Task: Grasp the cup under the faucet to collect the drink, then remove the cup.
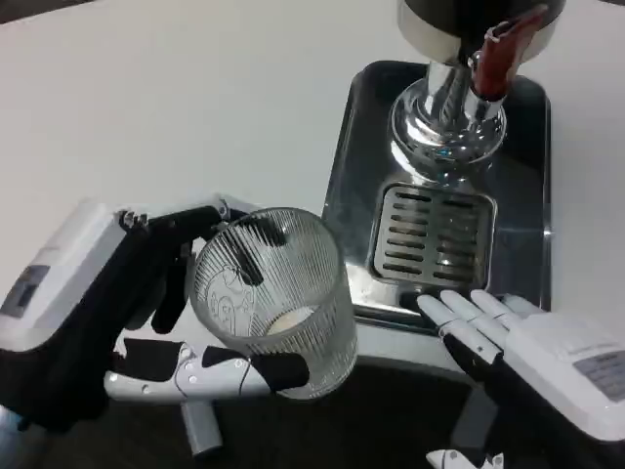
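Note:
A clear ribbed cup (pixel 273 298) is held by my left hand (pixel 107 313) at the lower left, fingers wrapped around its far and near sides. It sits well left of the drip grille (pixel 430 234) and away from the faucet. A pale patch shows at the cup's bottom. The dispenser's chrome base (pixel 447 122) with its red tap lever (pixel 500 59) stands at the top right on a steel tray (pixel 347 166). My right hand (pixel 527 357) lies at the tray's near edge, fingers stretched out flat and holding nothing.
White table (pixel 166 107) stretches to the left and behind. A dark edge runs along the bottom of the picture under both hands.

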You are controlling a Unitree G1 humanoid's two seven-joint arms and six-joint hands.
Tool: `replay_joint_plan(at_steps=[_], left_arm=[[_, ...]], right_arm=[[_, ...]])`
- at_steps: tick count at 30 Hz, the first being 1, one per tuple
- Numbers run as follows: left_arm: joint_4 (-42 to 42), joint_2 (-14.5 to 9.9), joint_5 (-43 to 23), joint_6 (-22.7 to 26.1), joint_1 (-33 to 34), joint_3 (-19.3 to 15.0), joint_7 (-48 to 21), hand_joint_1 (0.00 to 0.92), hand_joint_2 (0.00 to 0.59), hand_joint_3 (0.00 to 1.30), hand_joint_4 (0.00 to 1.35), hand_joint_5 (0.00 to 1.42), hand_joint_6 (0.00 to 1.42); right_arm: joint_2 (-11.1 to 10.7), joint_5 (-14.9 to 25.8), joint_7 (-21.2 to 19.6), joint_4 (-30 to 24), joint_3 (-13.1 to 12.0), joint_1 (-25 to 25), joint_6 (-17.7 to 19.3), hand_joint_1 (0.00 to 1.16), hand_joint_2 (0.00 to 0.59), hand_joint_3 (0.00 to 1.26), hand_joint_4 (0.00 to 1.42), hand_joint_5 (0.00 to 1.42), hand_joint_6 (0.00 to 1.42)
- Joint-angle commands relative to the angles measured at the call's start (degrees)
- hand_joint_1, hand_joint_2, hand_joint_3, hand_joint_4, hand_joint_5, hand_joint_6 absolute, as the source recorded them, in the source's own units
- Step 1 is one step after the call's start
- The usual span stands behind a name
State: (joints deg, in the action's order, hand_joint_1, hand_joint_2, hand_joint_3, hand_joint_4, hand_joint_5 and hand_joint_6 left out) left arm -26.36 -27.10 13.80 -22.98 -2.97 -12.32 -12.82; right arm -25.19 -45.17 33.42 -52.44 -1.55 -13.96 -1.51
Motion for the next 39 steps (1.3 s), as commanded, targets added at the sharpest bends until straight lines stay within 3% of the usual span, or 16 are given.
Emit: replay_joint_plan(at_steps=[1, 12, 17, 39], left_arm=[[0.00, 0.38, -1.19, -0.36, 0.51, 0.36, 0.16, 0.491, 0.047, 0.99, 1.12, 1.30, 1.42], [3.10, 0.87, 0.08, 0.06, 3.95, 2.12, 0.72, 0.491, 0.047, 0.99, 1.12, 1.29, 1.42], [6.60, 1.23, 1.43, -0.11, 6.29, 3.20, 1.49, 0.491, 0.046, 0.99, 1.12, 1.28, 1.42], [23.88, 1.90, 12.86, 1.82, 24.35, 10.62, 6.89, 0.491, 0.046, 0.99, 1.12, 1.28, 1.42]], right_arm=[[0.05, 0.36, 0.61, -0.26, 0.22, -0.52, -0.36, 0.40, 0.421, 0.02, 0.00, 0.00, 0.00], [0.40, 0.44, 0.44, -1.41, -0.08, -1.88, -0.50, 0.40, 0.423, 0.03, 0.00, 0.00, 0.00], [0.41, 0.88, 0.35, -1.80, -1.38, -2.15, -0.98, 0.40, 0.423, 0.03, 0.00, 0.00, 0.00], [-0.68, 5.55, -0.28, -5.06, -5.49, -8.14, 0.93, 0.41, 0.432, 0.05, 0.00, 0.00, 0.00]])
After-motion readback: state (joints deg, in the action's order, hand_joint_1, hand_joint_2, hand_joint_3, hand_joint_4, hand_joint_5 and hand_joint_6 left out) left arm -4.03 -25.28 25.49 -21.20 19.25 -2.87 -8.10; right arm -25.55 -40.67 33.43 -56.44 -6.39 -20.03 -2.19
